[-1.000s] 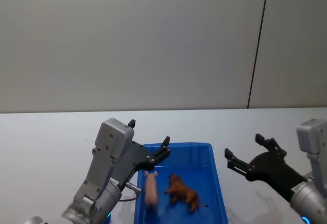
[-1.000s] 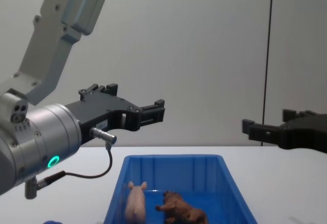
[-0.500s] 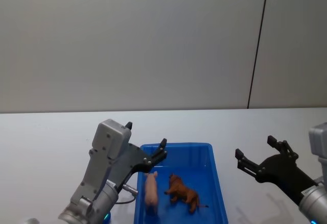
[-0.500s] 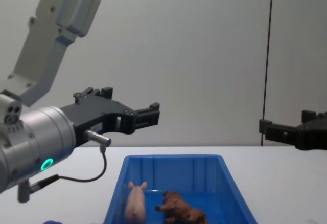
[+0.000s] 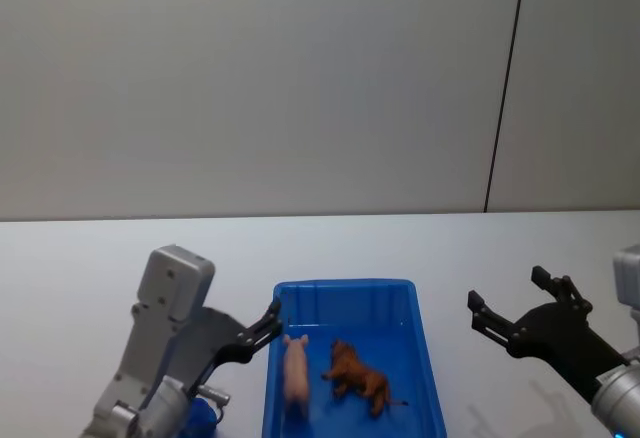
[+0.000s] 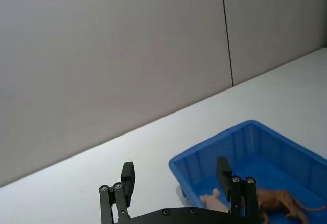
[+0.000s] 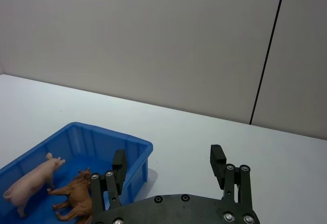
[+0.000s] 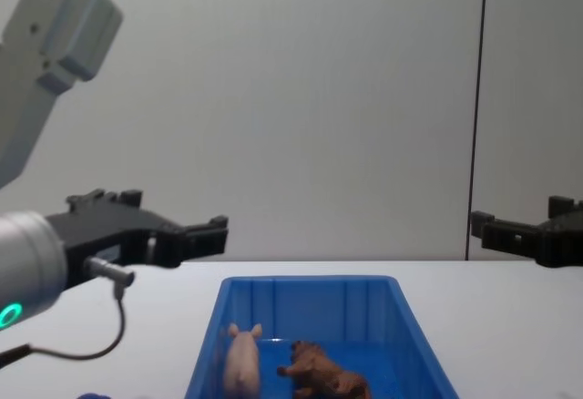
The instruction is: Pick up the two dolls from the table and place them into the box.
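Left gripper (image 5: pixel 264 324) has backed off to the left since a second ago. Earlier its fingers hung over the box's left rim; now we see it just outside that rim, above the table (image 5: pixel 80 258). Right gripper (image 5: pixel 510 293) has also pulled out to the right, a smaller shift. Dolls and box have not moved.

Nearest us, both arms come in from the lower corners of the head view. Left gripper's fingers are spread wide with nothing between them; the left wrist view (image 6: pixel 175 175) shows the gap plainly, and the chest view (image 8: pixel 173 221) shows it raised above the box rim. A green ring light (image 8: pixel 7 315) glows on the left arm and a thin cable (image 8: pixel 91 344) loops under it.

Right gripper is spread wide and empty too, seen in its wrist view (image 7: pixel 168 157). It hangs well to the right of the box, raised above the table (image 8: pixel 519 221).

Next out, both dolls are inside the box (image 5: pixel 345 285). Pig (image 5: pixel 296 373) sits on the left side of the floor, snout toward the far wall. Lion (image 5: pixel 358 376) is just beside it on the right, lying at a slant with its head toward the pig. We can't tell if they touch.

Beyond the box we see bare table, then a grey wall (image 5: pixel 250 78) with a dark vertical seam (image 5: pixel 505 88).
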You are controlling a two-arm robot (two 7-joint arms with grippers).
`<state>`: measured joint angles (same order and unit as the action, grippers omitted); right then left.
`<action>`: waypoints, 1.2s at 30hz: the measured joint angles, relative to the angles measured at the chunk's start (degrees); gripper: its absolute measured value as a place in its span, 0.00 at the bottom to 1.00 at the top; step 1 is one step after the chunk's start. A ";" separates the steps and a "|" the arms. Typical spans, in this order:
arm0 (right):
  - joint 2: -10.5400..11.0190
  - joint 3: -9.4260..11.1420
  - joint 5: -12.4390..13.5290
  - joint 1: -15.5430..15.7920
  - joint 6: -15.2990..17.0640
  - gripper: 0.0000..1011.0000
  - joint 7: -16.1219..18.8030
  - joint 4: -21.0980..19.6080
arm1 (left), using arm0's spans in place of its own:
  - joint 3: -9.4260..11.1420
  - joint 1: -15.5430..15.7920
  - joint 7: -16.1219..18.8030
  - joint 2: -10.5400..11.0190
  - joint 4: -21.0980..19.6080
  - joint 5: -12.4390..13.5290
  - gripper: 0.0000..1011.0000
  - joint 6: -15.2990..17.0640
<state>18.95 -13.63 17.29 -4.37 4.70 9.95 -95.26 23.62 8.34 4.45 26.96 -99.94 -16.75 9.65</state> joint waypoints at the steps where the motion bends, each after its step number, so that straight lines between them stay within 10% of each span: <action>1: 0.01 0.00 0.01 0.02 -0.01 0.99 -0.03 -0.01 | -0.28 -0.62 0.51 0.64 -0.73 -0.61 0.99 0.88; 36: 0.17 0.10 0.14 0.30 -0.02 0.99 -0.49 -0.28 | -3.31 -7.52 2.94 5.40 -0.46 -10.52 0.99 9.72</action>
<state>19.12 -13.53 17.43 -4.07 4.68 9.45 -95.54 20.31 0.83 7.38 32.36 -100.40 -27.27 19.37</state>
